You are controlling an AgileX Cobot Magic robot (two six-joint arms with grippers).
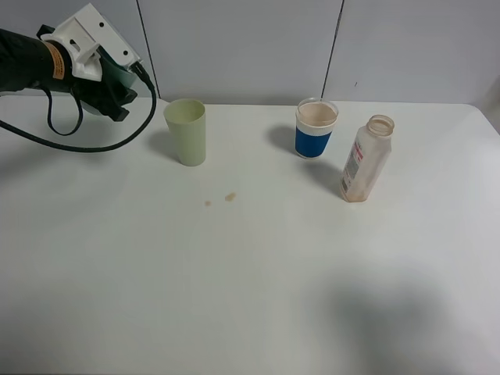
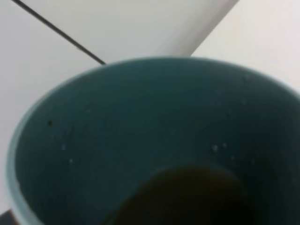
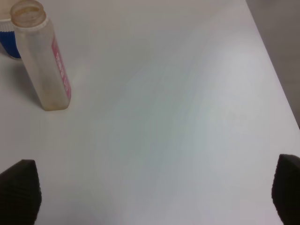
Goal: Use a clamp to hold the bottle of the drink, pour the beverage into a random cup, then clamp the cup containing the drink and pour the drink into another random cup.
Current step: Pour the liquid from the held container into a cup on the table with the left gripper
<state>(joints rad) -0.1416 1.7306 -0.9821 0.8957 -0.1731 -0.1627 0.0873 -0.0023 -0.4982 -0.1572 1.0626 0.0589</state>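
Teal cup (image 2: 117,131): carried off the bench (image 1: 250,297), above its far left corner; a dark patch (image 2: 187,197) low inside is probably drink.
Spill risk: tipping before the mouth is over the light green cup (image 1: 186,131) would wet the bench; two drops (image 1: 230,197) already lie near that cup.
Knock risk: a low approach could topple the light green cup.
Cup axis: mouth faces the wrist camera, long axis running away from it; exact tilt unclear.
Left gripper (image 1: 109,92): jaws hidden, judged clamped on the teal cup.
Blue cup (image 1: 316,129): toward the far edge, holds beige drink.
Bottle (image 1: 366,160): upright, uncapped, just beside the blue cup.
Right gripper (image 3: 153,190): jaws spread wide, empty.
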